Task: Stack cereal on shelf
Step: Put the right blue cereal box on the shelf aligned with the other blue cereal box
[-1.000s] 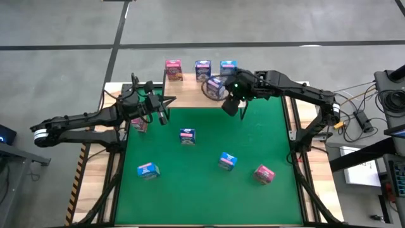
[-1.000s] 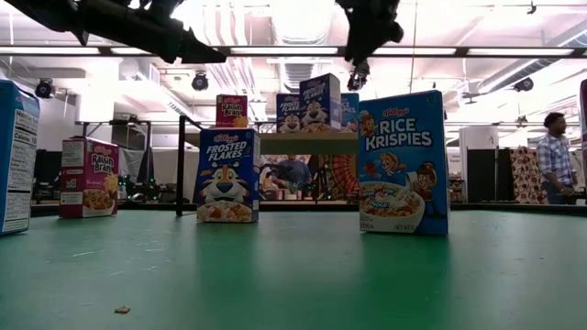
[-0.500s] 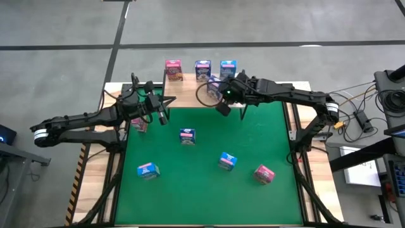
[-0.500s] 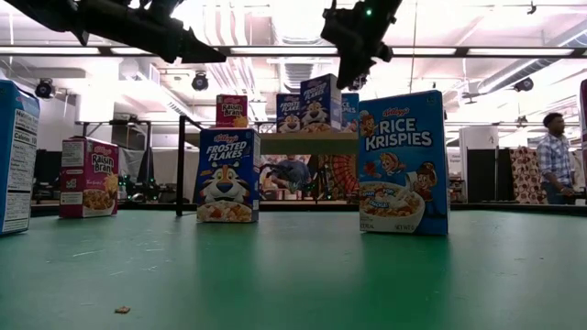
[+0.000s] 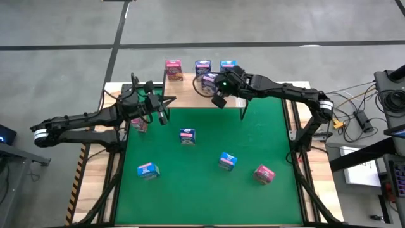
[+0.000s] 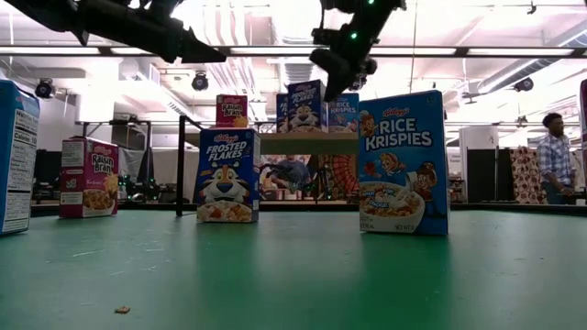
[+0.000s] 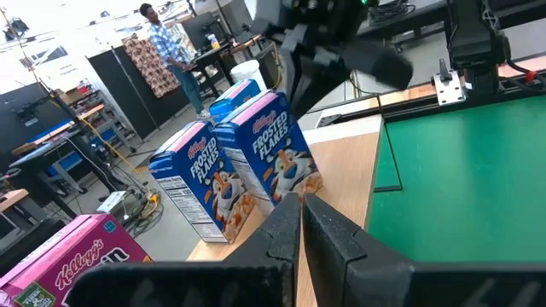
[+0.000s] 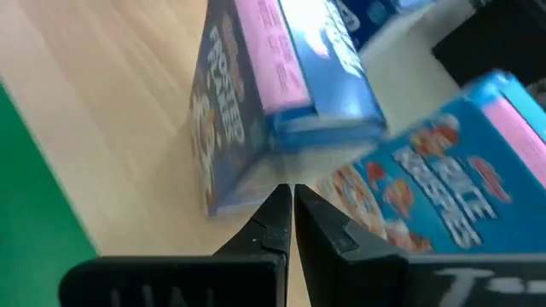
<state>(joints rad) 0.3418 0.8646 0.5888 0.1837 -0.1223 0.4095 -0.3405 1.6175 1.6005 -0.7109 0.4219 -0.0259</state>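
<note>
Both sets of jaws are pressed together with nothing between them: the right gripper (image 5: 218, 100) hangs over the shelf (image 5: 190, 88) at about 12 o'clock on the desk (image 5: 95, 168), its tips just beside a blue Frosted Flakes box (image 8: 256, 111), while the left gripper (image 5: 163, 117) waits at about 10 o'clock over the edge of the green mat (image 5: 253, 145). Whether the right tips touch that box cannot be told. From above, the right arm covers part of the shelf top and the box beneath it, so the boxes up there are hard to count; the pink Raisin Bran box (image 5: 173, 69), a second Frosted Flakes box (image 5: 202, 68) and a blue Rice Krispies box (image 5: 228, 66) stand along the far edge. The low camera cuts off a blue box (image 6: 16, 156) at its left border. On the mat lie a blue box (image 5: 187, 135) near the centre, another blue box (image 5: 228, 161) toward 5 o'clock, a pink box (image 5: 264, 173) beside it and a blue-and-pink box (image 5: 147, 169) at 7 o'clock. One more pink box (image 5: 138, 124) sits half hidden under the left arm. A person (image 6: 554, 158) stands in the room beyond.
</note>
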